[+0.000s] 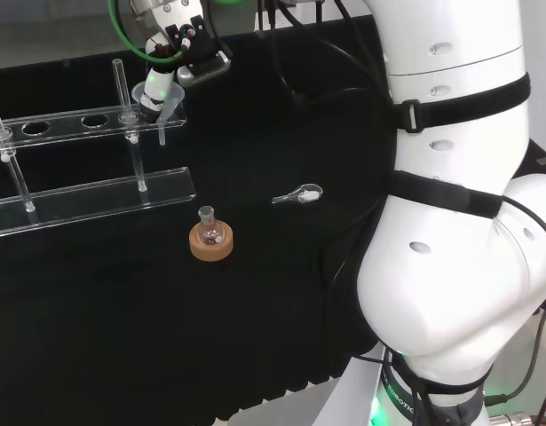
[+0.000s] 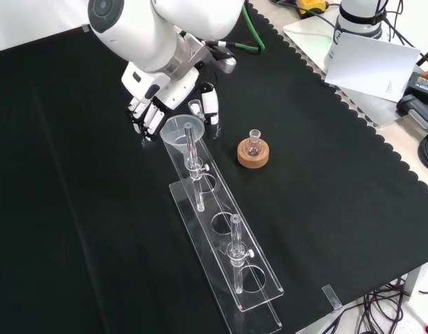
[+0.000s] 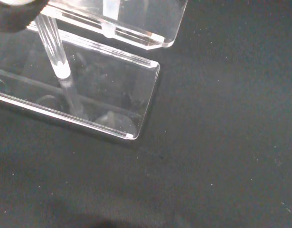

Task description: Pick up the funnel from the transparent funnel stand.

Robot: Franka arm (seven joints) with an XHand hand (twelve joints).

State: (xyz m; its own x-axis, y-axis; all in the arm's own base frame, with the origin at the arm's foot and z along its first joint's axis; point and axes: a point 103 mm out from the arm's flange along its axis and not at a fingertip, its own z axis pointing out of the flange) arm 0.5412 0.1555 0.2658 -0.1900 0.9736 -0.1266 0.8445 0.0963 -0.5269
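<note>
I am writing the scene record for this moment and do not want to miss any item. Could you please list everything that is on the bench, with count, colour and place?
funnel: one, clear, sitting in the end hole of the stand's upper shelf, right at the hand.
funnel stand: one, transparent, two shelves on posts, running from the view's middle to its bottom in the front view.
flask: one, small, clear, upright on the cork ring.
cork ring: one, brown, on the cloth to the right of the stand in the front view.
spoon: one, clear, lying on the cloth right of the flask in the head view.
cloth: one, black, covering the bench.
hand: one, black and white, fingers around the funnel's rim.
</note>
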